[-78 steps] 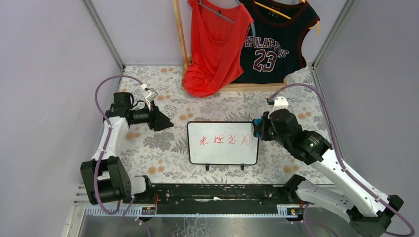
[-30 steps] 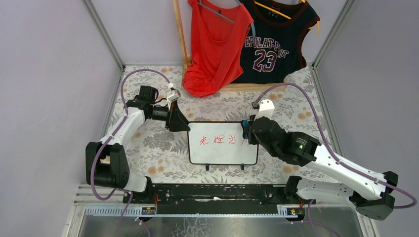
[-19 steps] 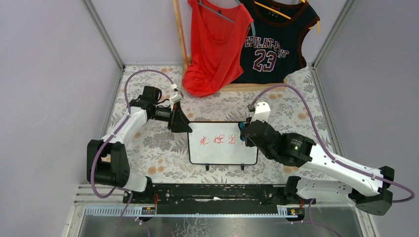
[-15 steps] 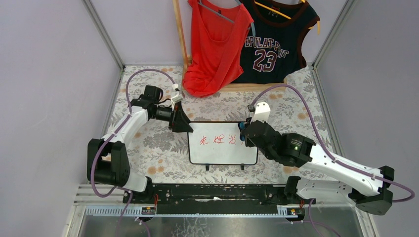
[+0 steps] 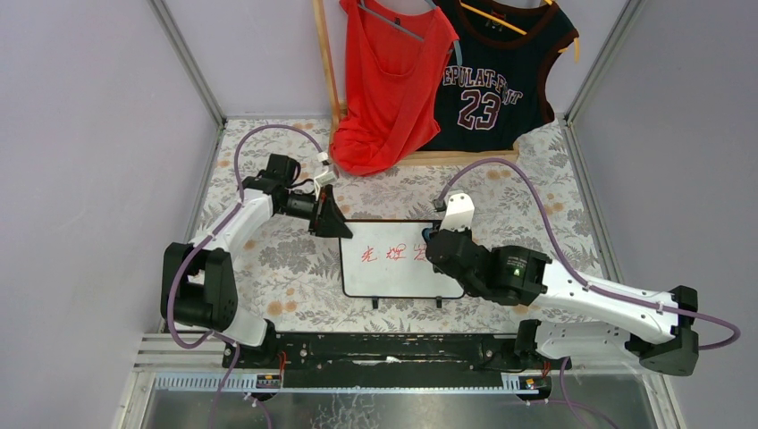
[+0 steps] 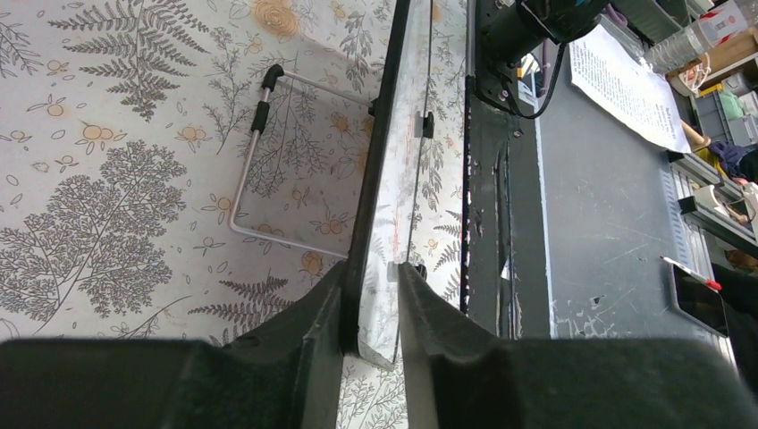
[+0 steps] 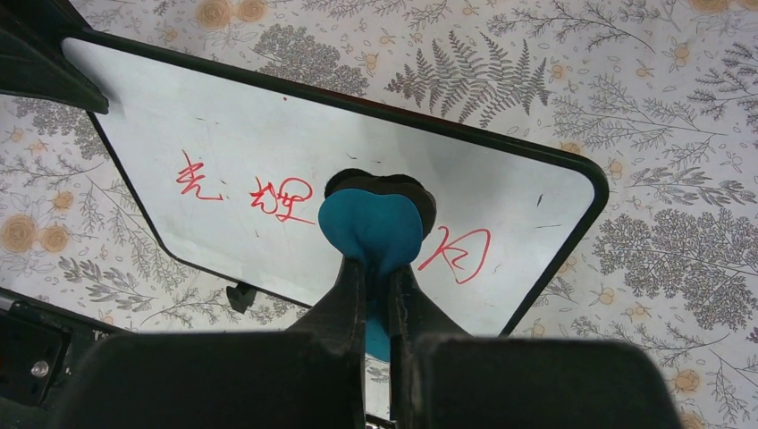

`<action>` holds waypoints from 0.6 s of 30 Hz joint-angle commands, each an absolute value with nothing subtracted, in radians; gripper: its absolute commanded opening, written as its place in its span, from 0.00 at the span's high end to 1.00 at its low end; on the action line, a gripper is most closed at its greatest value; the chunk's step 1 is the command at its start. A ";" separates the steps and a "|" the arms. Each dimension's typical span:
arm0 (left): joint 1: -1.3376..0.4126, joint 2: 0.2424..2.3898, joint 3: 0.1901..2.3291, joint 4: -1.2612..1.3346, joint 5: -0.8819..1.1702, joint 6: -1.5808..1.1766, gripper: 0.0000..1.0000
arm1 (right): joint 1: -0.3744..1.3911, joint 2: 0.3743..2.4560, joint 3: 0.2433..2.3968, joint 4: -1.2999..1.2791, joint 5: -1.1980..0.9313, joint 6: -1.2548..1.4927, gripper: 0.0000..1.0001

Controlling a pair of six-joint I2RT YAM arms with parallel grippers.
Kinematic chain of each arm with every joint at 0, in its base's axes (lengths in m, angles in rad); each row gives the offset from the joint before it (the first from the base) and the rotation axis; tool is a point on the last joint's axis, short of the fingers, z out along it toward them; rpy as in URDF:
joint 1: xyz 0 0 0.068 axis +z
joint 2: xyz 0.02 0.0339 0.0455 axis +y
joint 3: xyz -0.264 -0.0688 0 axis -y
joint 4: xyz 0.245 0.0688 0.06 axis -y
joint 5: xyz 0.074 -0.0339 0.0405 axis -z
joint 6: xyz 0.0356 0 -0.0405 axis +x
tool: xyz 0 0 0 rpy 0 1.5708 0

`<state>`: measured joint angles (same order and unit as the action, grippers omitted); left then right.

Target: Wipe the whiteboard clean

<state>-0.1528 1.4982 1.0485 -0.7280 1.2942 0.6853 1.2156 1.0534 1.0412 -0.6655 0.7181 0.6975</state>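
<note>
One whiteboard, set mid-table on floral cloth.
Its far-left corner is clamped in the narrowly parted left gripper; a blue pad is pinched in the closed right gripper, against red characters.

The top view looks steeply down from high behind the near edge, far enough back to take in the whole worktop, with the whiteboard at centre frame. The left wrist view sits low and very close. It sights along the whiteboard's edge past the left pincer at the bottom of the frame, toward the black rail. That rail seems to be the one across the bottom of the top view. The right wrist view looks down at close range past the right pincer and its blue pad onto the written face. All three views share the whiteboard.
</note>
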 commanded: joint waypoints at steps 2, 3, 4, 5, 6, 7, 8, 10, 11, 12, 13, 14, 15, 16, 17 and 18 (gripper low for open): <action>-0.168 1.500 1.074 -0.740 1.321 0.705 0.81 | 1.229 1.039 1.025 -0.641 0.780 0.737 1.00; -0.167 1.502 1.074 -0.739 1.322 0.705 0.83 | 1.229 1.031 1.018 -0.637 0.781 0.741 1.00; -0.169 1.503 1.072 -0.739 1.322 0.704 0.87 | 1.229 1.021 1.009 -0.632 0.783 0.743 1.00; -0.169 1.503 1.071 -0.739 1.322 0.704 0.91 | 1.229 1.013 1.003 -0.631 0.783 0.746 1.00; -0.170 1.504 1.072 -0.739 1.320 0.705 0.95 | 1.229 1.009 1.001 -0.635 0.784 0.747 1.00; -0.171 1.504 1.073 -0.744 1.320 0.710 0.99 | 1.229 1.007 1.001 -0.639 0.784 0.750 1.00; -0.172 1.507 1.074 -0.749 1.320 0.715 1.00 | 1.230 1.008 1.004 -0.644 0.783 0.751 1.00; -0.172 1.513 1.079 -0.770 1.319 0.736 1.00 | 1.229 1.017 1.009 -0.657 0.783 0.754 1.00; -0.172 1.517 1.082 -0.783 1.317 0.747 1.00 | 1.229 1.021 1.010 -0.659 0.784 0.755 1.00; -0.172 1.522 1.087 -0.794 1.315 0.763 1.00 | 1.230 1.024 1.009 -0.660 0.784 0.756 1.00; -0.172 1.527 1.087 -0.802 1.313 0.772 1.00 | 1.231 1.025 1.006 -0.658 0.788 0.757 1.00; -0.172 1.533 1.089 -0.817 1.312 0.790 1.00 | 1.234 1.025 1.003 -0.656 0.793 0.759 1.00; -0.172 1.542 1.092 -0.831 1.310 0.808 1.00 | 1.236 1.024 0.996 -0.654 0.800 0.760 1.00; -0.172 1.549 1.095 -0.849 1.307 0.831 1.00 | 1.238 1.022 0.989 -0.652 0.809 0.763 1.00; -0.172 1.562 1.100 -0.871 1.304 0.856 1.00 | 1.238 1.020 0.982 -0.652 0.821 0.768 1.00; -0.171 1.573 1.106 -0.892 1.304 0.879 1.00 | 1.238 1.018 0.974 -0.655 0.831 0.773 1.00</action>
